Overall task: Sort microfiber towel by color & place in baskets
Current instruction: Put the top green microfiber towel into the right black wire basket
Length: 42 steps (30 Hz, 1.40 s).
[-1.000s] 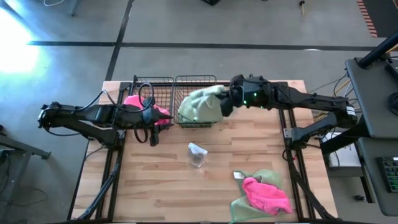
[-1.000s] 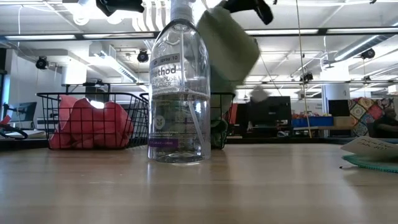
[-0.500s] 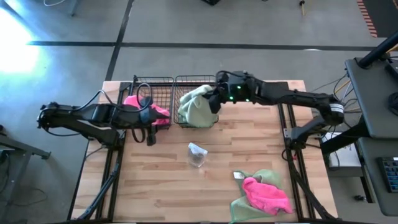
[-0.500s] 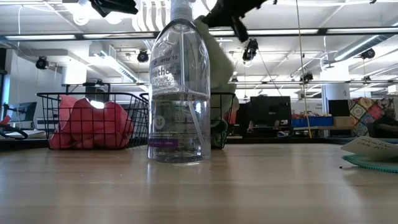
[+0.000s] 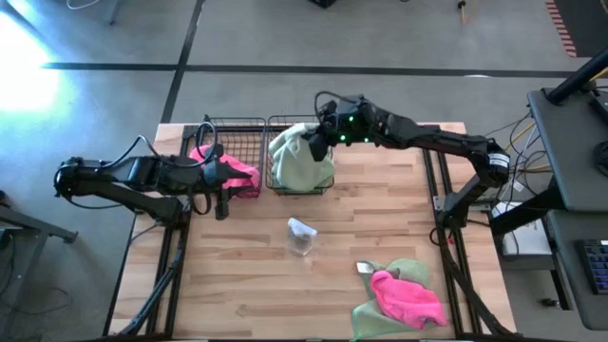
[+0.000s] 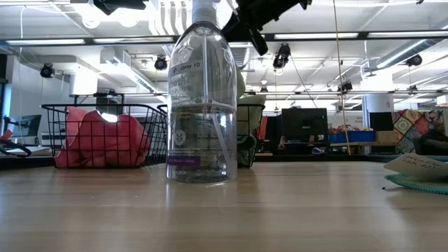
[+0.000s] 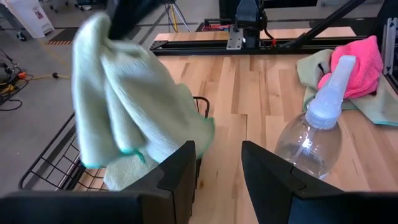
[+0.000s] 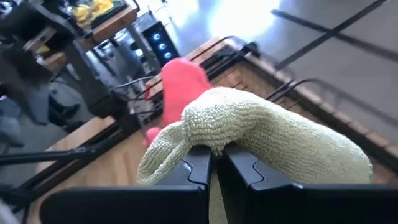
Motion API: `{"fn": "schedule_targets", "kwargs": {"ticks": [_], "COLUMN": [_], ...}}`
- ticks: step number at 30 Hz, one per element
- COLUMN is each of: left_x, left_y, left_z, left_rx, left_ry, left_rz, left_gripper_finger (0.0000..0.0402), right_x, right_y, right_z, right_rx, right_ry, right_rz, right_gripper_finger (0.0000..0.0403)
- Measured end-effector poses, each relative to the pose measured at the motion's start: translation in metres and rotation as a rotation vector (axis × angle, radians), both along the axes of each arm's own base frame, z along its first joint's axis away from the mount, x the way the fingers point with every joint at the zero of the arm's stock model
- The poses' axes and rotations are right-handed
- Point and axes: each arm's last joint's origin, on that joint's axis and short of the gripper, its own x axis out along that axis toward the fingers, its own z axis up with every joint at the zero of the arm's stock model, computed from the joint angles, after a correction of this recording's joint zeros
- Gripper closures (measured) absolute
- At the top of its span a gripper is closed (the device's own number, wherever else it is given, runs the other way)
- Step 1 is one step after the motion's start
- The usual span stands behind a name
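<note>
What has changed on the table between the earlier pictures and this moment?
The right gripper, still shut on the green towel, carried it leftward until it hangs over the right basket. The left gripper drew slightly left, still open and empty. The pink towel in the left basket, the spray bottle and the towel pile stayed.

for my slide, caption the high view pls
Right tool holds a green towel over the right basket.

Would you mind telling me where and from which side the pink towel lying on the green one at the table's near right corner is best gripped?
Grip the pink towel at its bunched crest, coming straight down from above. It sits heaped on the green towel, so a high pinch should lift pink alone; a low or sideways grab would likely catch the cloth underneath.
</note>
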Motion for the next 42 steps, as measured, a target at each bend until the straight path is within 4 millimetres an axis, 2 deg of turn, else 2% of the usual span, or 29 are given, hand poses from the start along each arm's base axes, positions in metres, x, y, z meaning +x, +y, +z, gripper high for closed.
{"fn": "schedule_targets", "kwargs": {"ticks": [4,8,13,25,30,42], "left_x": [0.000,0.001,0.001,0.001,0.001,0.001], "left_y": [0.000,0.000,0.000,0.000,0.000,0.000], "left_z": [0.000,-0.001,-0.001,-0.001,-0.001,-0.001], "left_rx": [0.001,0.002,0.006,0.002,0.002,0.002], "left_ry": [0.006,0.011,0.011,0.008,0.008,0.011], "left_rz": [0.000,0.000,-0.002,0.000,0.001,0.000], "left_gripper_finger": [0.0286,0.0286,0.0286,0.0286,0.0286,0.0286], "right_x": [-0.013,-0.019,-0.015,-0.014,-0.011,0.003], "right_y": [-0.009,-0.010,-0.014,-0.035,-0.044,-0.051], "right_z": [0.013,0.009,-0.005,-0.004,-0.014,-0.026], "right_rx": [-0.010,0.017,0.037,0.005,0.076,0.070], "right_ry": [0.012,0.083,0.164,0.163,0.171,0.153], "right_rz": [-0.036,-0.038,-0.036,-0.068,-0.119,-0.121], "right_gripper_finger": [0.0390,0.0390,0.0390,0.0390,0.0390,0.0390]}}
